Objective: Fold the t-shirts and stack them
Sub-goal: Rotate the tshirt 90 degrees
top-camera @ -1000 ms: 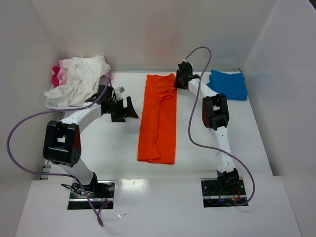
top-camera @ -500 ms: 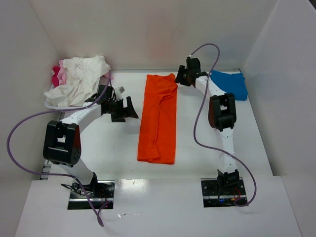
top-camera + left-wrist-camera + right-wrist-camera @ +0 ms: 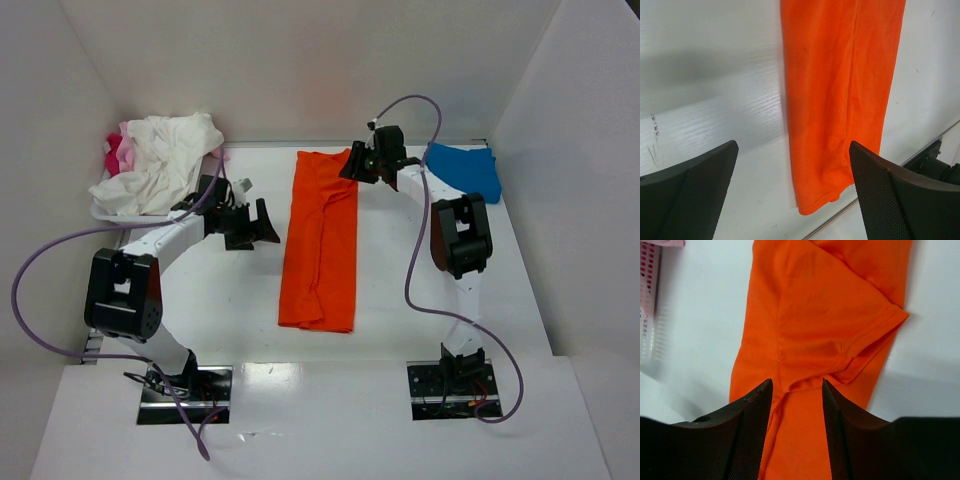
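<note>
Only the top view gives us the blue shirt [image 3: 465,172], upper right. Wrist views: left gripper [image 3: 793,145] spread wide, right gripper [image 3: 796,381] part-open over orange shirt [image 3: 810,305], both empty.

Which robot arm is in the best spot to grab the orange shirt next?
Probably the right. The right pincer hangs over the far end of the orange t-shirt, jaws apart above its folded sleeve. The left pincer is wide open but off to one side of it.
</note>
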